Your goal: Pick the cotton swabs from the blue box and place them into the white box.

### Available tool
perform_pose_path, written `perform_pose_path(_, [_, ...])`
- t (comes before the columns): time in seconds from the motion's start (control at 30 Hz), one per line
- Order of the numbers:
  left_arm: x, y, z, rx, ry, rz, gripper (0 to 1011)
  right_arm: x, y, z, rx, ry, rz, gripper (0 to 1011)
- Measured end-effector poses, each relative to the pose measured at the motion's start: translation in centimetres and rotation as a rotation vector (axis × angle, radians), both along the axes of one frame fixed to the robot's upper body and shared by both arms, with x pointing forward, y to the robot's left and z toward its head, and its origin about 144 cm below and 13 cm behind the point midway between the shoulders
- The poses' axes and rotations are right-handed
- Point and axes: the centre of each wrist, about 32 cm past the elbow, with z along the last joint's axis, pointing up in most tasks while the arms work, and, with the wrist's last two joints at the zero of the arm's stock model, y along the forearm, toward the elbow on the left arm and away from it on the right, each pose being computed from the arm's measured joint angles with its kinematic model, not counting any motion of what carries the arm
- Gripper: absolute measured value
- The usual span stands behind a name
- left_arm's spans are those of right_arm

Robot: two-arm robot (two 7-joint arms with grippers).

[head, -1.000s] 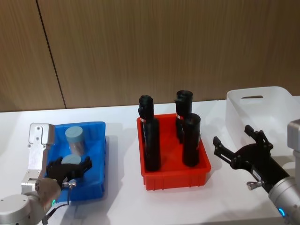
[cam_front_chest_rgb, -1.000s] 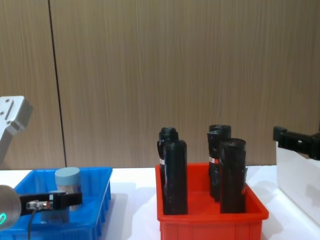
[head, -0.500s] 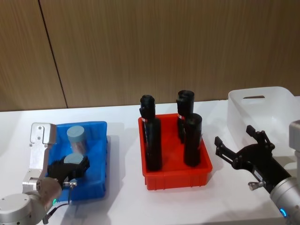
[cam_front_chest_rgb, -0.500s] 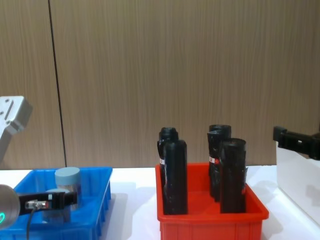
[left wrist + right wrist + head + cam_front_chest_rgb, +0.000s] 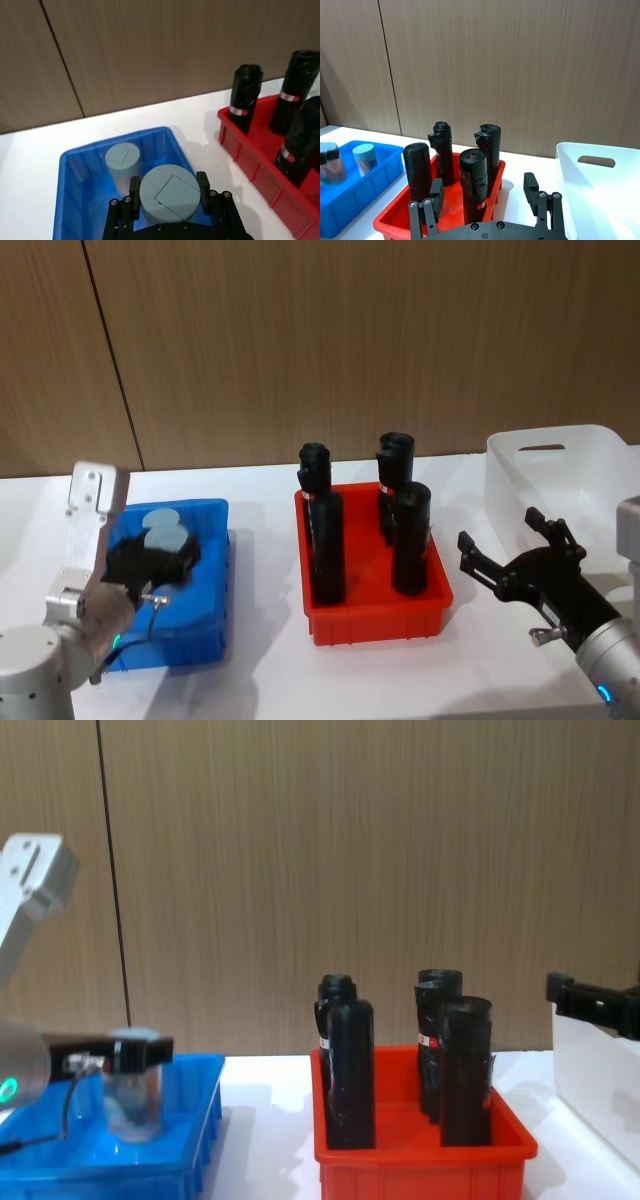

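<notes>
Cotton swabs: one jar [image 5: 167,197] sits clamped in the left claw [image 5: 168,186], low-left in the head view, over the blue box [image 5: 205,585], its lid above the rim in the chest view. The left wrist view shows a second jar [image 5: 123,161] standing beyond it in the box. Bare table [image 5: 262,640] separates that box from the red bin [image 5: 375,625] of black bottles [image 5: 325,550]. The right claw [image 5: 497,530] hangs spread open at lower right, beside the white box [image 5: 560,480].
</notes>
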Motion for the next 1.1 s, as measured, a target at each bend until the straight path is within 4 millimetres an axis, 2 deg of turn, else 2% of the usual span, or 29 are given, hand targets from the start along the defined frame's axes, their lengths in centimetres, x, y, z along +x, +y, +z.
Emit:
perform_pose_path(0.63, [0.3, -1.4, 6.6, 0.003, -0.085, -0.23, 676, 0.0, 0.0, 0.0, 0.0, 0.0, 0.0, 1001])
perform_pose_path(1.1, [1.5, -2.8, 9.4, -0.061, -0.012, -0.349, 676, 0.0, 0.0, 0.0, 0.0, 0.0, 0.0, 1001])
